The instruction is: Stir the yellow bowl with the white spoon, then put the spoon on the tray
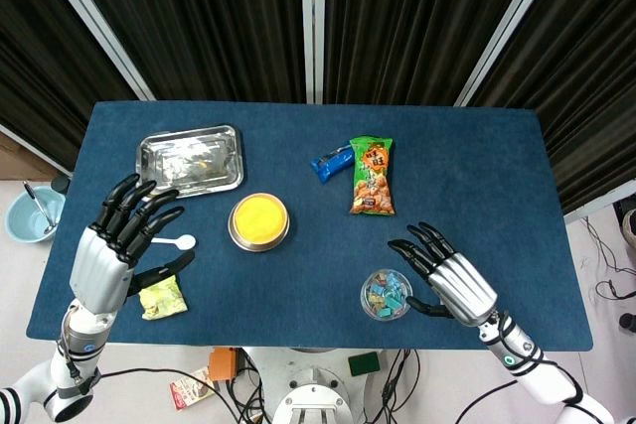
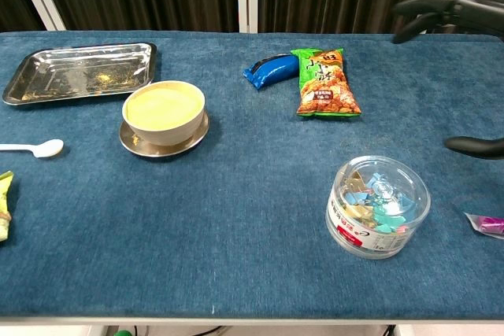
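The white spoon (image 1: 184, 241) lies flat on the blue table left of the yellow bowl (image 1: 259, 221); its handle runs under my left hand (image 1: 121, 240). That hand hovers over the handle with its fingers spread and holds nothing. The steel tray (image 1: 159, 146) sits behind it at the back left. The chest view shows the spoon (image 2: 35, 148) lying free on the cloth, the bowl (image 2: 164, 112) on its saucer and the tray (image 2: 79, 72). My right hand (image 1: 449, 278) is open at the front right, beside a clear tub.
A clear round tub (image 1: 386, 295) of coloured clips stands by my right hand. A green snack bag (image 1: 371, 174) and a blue packet (image 1: 331, 162) lie mid-table. A yellow-green packet (image 1: 162, 298) lies near the front left edge. A pale blue bowl (image 1: 30, 213) sits off the table at left.
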Robot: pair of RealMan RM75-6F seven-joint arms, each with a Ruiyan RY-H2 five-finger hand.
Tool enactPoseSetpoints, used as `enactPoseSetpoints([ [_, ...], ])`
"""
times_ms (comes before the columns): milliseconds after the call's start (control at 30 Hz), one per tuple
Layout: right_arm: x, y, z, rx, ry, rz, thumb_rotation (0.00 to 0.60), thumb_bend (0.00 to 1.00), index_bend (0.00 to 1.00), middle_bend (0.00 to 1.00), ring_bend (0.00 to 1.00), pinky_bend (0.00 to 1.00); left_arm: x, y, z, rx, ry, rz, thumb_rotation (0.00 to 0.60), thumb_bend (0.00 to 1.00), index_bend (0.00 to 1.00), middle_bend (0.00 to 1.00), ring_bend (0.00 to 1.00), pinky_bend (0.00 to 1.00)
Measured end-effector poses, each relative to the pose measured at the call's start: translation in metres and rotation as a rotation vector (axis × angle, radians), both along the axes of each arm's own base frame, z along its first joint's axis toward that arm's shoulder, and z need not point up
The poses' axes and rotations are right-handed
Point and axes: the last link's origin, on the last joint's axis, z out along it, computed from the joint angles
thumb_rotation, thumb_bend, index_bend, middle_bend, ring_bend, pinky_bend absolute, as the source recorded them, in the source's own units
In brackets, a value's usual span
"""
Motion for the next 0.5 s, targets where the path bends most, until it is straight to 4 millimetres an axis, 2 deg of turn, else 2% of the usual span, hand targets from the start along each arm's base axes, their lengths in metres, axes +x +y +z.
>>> enactPoseSetpoints([
  [300, -0.006, -0.005, 0.005, -0.018, -0.016, -0.022, 0.600, 0.23, 0.03, 0.15, 0.00, 0.06, -0.011, 0.010, -0.003, -0.022, 0.010, 0.074, 0.600, 0.04, 0.21, 0.21, 0.12, 0.12],
  [400, -0.015, -0.003, 0.015, -0.051, -0.016, -0.043, 0.600, 0.23, 0.03, 0.16, 0.00, 0.06, -0.021, 0.013, -0.003, -0.039, 0.027, 0.142, 0.600, 0.06, 0.21, 0.21, 0.12, 0.12],
  [500, -0.029, 0.002, 0.030, -0.100, -0.006, -0.079, 0.600, 0.23, 0.03, 0.16, 0.00, 0.06, -0.032, 0.016, -0.004, -0.071, 0.055, 0.220, 0.600, 0.13, 0.24, 0.21, 0.12, 0.12],
])
